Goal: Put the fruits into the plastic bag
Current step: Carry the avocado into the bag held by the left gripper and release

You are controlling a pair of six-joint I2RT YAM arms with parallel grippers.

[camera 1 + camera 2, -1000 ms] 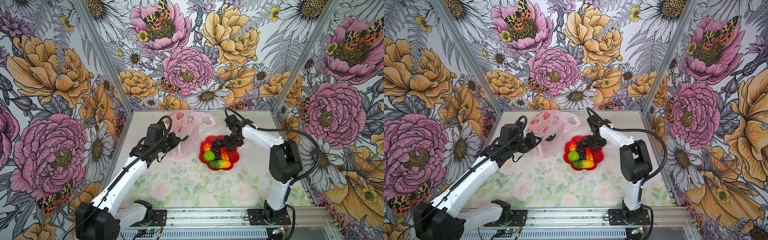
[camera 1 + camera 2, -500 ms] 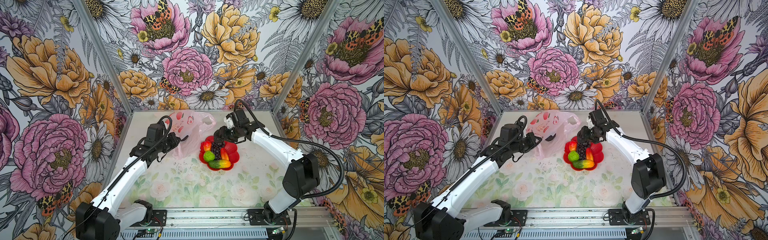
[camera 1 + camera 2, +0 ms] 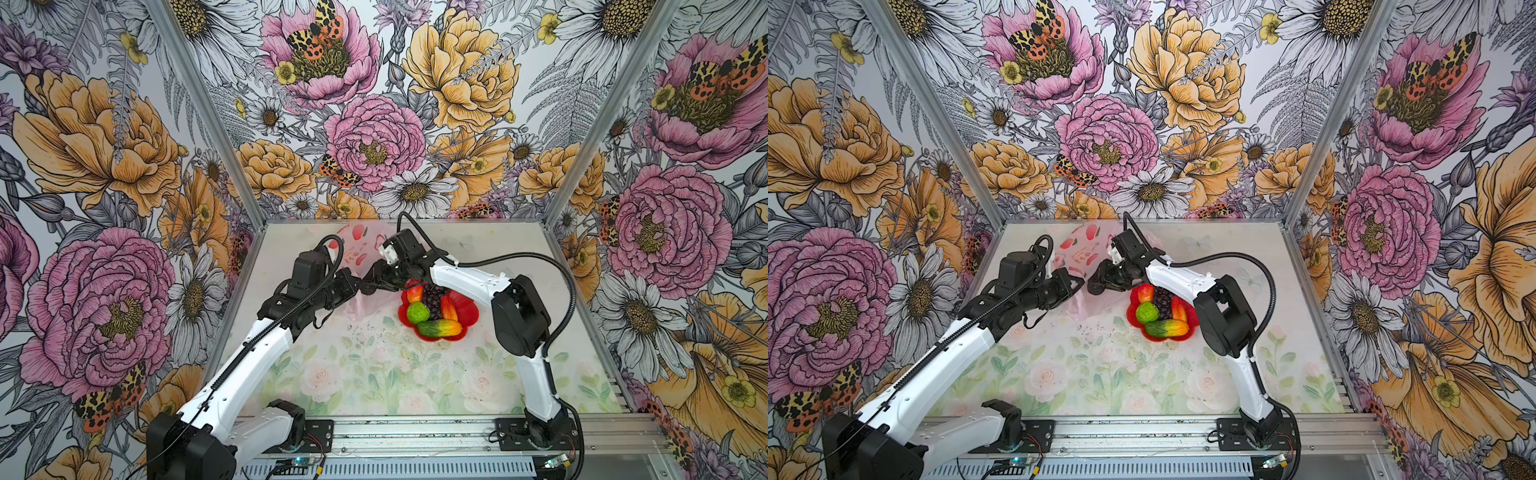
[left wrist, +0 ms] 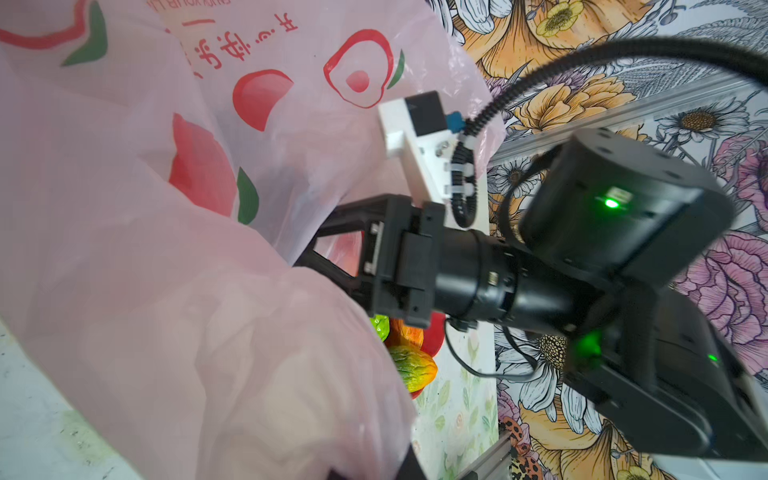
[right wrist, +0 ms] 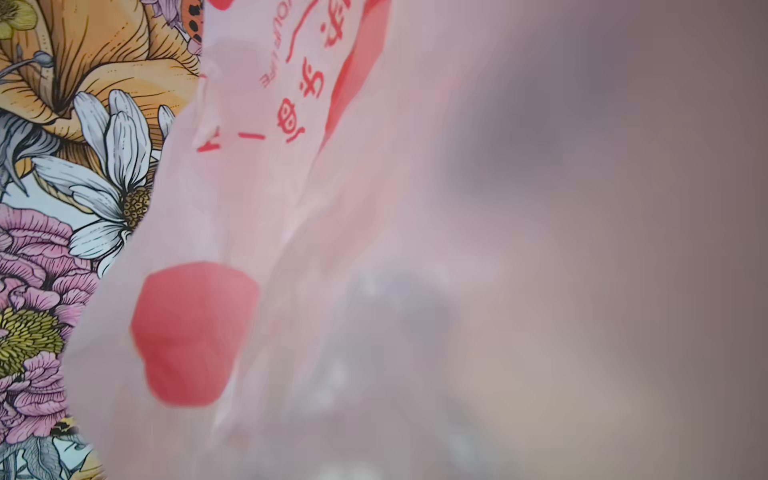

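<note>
Beside the red plate (image 3: pixel 469 311) of fruits (image 3: pixel 434 297), the plastic bag (image 3: pixel 357 253) stands pink, crinkly, pinched in my left fingers (image 3: pixel 351 286); the left wrist view alone shows film veiling my right fingers (image 4: pixel 361 205), spread untellable.

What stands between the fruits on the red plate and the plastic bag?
Only the right gripper, at the plastic bag's edge, its arm crossing over the red plate's far side. Nothing else visible separates the fruits from it.

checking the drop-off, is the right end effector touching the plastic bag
Touching. In the left wrist view the right end effector reaches into the plastic bag, whose film drapes over its fingers.
</note>
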